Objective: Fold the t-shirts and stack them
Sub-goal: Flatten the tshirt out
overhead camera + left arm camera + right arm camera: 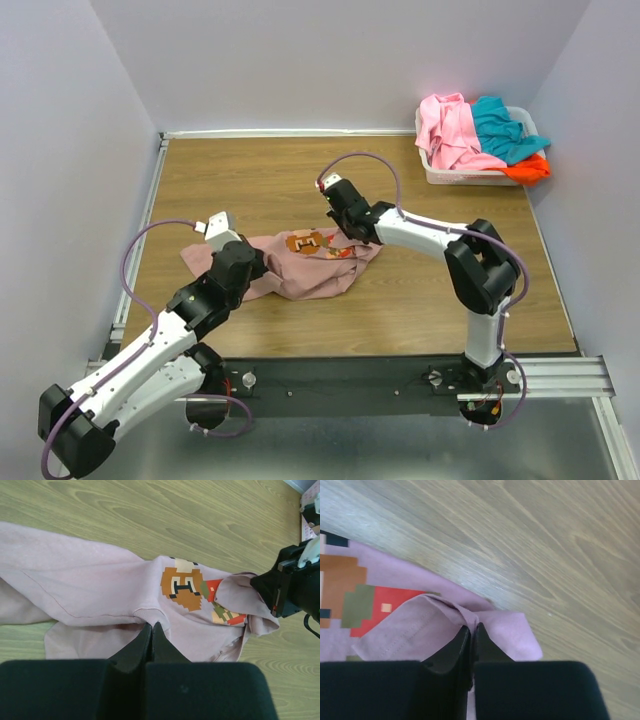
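Note:
The mauve-pink t-shirt point(305, 268) with a pixel-figure print lies crumpled on the wooden table. It also shows in the left wrist view point(90, 587) and the right wrist view point(410, 630). My left gripper point(151, 625) is shut on a fold of its cloth at the shirt's left part point(240, 262). My right gripper point(471, 627) is shut on a hem fold at the shirt's right edge point(352, 232). Bright pink point(452, 130), teal point(502, 128) and orange-red point(530, 168) t-shirts lie heaped in the basket.
A white plastic basket point(465, 176) stands at the table's back right corner. Grey walls close the table on three sides. The right arm's wrist point(292, 587) shows at the right of the left wrist view.

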